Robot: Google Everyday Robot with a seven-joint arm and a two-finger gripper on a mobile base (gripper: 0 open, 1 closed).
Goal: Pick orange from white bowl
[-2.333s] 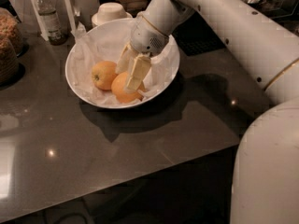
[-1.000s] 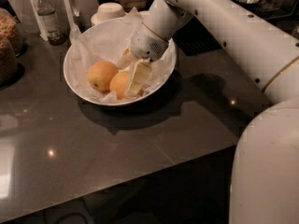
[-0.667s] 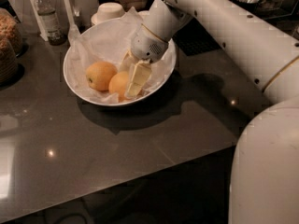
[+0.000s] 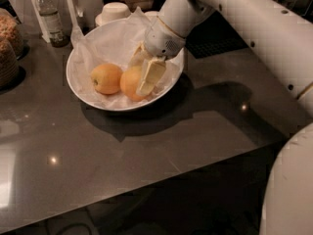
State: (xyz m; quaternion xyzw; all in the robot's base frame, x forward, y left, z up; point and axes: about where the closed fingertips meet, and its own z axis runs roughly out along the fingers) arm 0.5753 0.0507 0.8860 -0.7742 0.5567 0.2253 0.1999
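The wide white bowl [image 4: 78, 58], lined with crumpled white paper, stands on the dark counter at upper left of centre. Two oranges lie in it. The right orange [image 4: 128, 82] sits between my gripper's cream fingers. The other orange [image 4: 106, 78], with a small dark dimple, lies just left of it, free. My gripper [image 4: 140, 76] reaches down into the bowl from the upper right and is shut on the right orange, one finger [image 4: 149, 75] across its front and the other behind it. The front finger hides the orange's right side.
A clear bottle [image 4: 49, 16] and a white upright card [image 4: 73, 6] stand behind the bowl at the left. Small cream upturned bowls [image 4: 115, 11] sit behind it. Jars of snacks [image 4: 9, 43] are at the far left edge. My white arm [image 4: 254, 28] crosses the right side.
The gripper and the right orange have shifted slightly away within the bowl. The left orange has stayed put.
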